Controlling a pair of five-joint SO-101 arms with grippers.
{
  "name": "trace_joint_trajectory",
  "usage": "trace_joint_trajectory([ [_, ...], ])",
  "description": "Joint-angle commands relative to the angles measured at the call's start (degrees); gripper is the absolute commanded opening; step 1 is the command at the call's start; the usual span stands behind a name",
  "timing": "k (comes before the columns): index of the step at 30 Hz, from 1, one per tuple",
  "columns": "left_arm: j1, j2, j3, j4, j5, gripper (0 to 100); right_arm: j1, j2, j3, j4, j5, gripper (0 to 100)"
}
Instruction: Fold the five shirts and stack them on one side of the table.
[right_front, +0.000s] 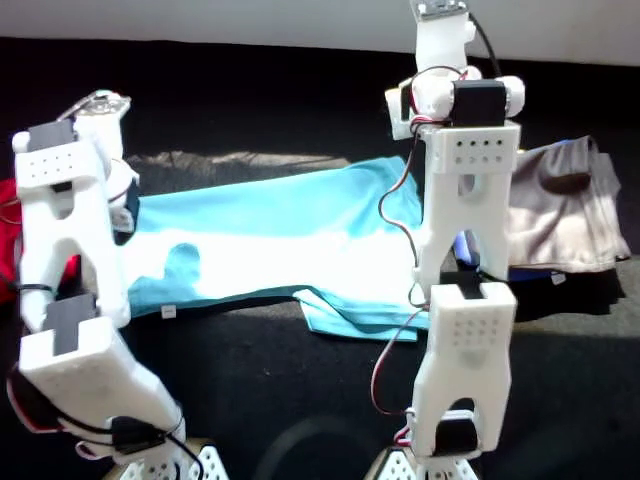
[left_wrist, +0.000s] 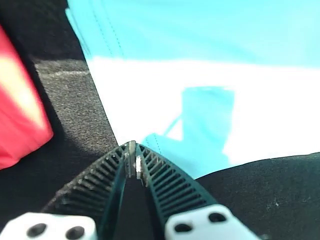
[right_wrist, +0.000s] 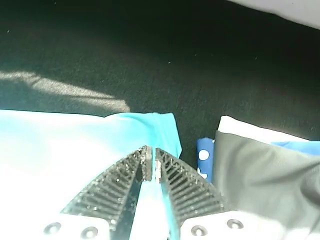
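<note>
The turquoise short-sleeved cloth shirt (right_front: 300, 240) lies spread across the middle of the black cloth-covered counter (right_front: 250, 400). It is mostly flat, but one part along its front edge is doubled over and rumpled. The left tool (left_wrist: 133, 161) sits at the shirt's hem on the side towards the red crumpled cloth (left_wrist: 20, 115), its jaws drawn together tip to tip. The right tool (right_wrist: 150, 164) sits at the opposite corner with its jaws likewise closed. That corner is just beside the folded grey shirt (right_wrist: 265, 175), which rests on a blue white-spotted cloth (right_wrist: 204, 156). I cannot tell whether either tool has fabric pinched between its tips.

The main risk follows from that. If only one tool has hold of the hem, a lift would probably drag the shirt askew and the fold would come out crooked. A thin pinch at the very edge could also slip free partway through. The rumpled front part, left unsmoothed, would likely be folded in as a lump. On the right, a wide sweep so close to the grey stack could catch and disarrange it. On the left, a low pass might snag the red cloth.
</note>
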Motion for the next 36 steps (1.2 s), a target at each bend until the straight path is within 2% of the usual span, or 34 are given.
trace_joint_trajectory([
  [1,0.57,-6.2,11.47,-6.51,0.18,1,-1.63,-16.13,20.44,0.57,-0.18,2.6],
  [8,0.57,-16.92,24.13,-8.0,0.09,1,-1.8,-31.87,51.3,0.31,-0.09,2.6],
  [11,0.75,-20.44,29.32,-10.11,0.09,1,-2.15,-36.79,61.93,-0.92,2.46,2.6],
  [16,0.57,-21.05,36.79,-19.96,-0.26,1,-2.07,-44.53,80.31,-9.98,4.66,2.6],
  [21,-4.09,-21.14,38.73,-21.63,-4.66,1,-2.24,-51.03,96.31,-19.47,4.75,2.6],
  [26,-8.92,-21.14,36.26,-22.07,-7.03,1,-5.49,-55.34,108.09,-24.4,8.26,2.6],
  [31,-8.66,-21.14,36.0,-22.07,-6.77,1,-13.58,-58.77,114.86,-27.03,11.78,2.9],
  [36,-8.75,-21.14,36.44,-21.98,-6.68,1,-15.25,-58.95,117.05,-30.37,12.57,3.9],
])
